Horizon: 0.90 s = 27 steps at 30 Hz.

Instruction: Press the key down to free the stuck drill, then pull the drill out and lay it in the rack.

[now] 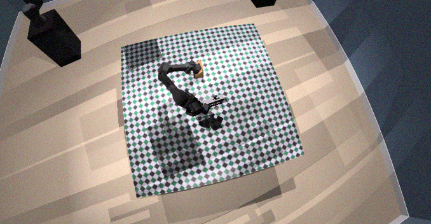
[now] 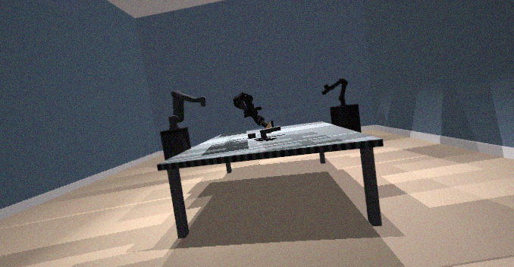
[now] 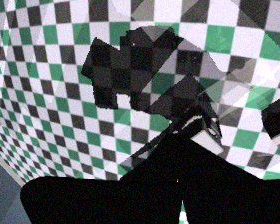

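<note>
Arm [image 1: 181,98] [image 2: 248,108] crowds grey-topped fixture [image 1: 216,100] [image 2: 271,130] [image 3: 275,116] one side, opposite side open

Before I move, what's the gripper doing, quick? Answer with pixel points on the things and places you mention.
Gripper [image 1: 219,122] [image 3: 172,140]: closed, jaws together, holding nothing visible.

Lab-like room, robot arms [image 1: 35,14] [image 2: 182,102] on pedestals [image 1: 55,39] [image 2: 175,142].
</note>
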Each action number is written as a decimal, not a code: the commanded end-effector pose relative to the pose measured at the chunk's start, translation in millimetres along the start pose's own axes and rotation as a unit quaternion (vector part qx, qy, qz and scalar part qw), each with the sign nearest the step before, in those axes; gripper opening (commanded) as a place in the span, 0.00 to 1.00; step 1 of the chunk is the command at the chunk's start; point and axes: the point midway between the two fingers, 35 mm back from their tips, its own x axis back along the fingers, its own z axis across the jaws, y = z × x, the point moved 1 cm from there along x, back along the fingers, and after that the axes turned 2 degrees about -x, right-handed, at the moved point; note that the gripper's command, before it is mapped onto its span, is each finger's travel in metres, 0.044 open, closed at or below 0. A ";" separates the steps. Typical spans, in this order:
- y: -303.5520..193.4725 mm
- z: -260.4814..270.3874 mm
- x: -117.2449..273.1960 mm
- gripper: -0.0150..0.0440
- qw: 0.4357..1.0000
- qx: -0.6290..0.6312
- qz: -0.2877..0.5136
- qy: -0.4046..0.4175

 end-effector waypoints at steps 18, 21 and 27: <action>-143.5 45.7 -41.0 0.25 0.908 0.394 -0.002 -0.143; -141.5 44.1 -44.6 0.25 0.907 0.395 -0.002 -0.143; -140.8 43.1 -48.0 0.25 0.907 0.396 -0.002 -0.144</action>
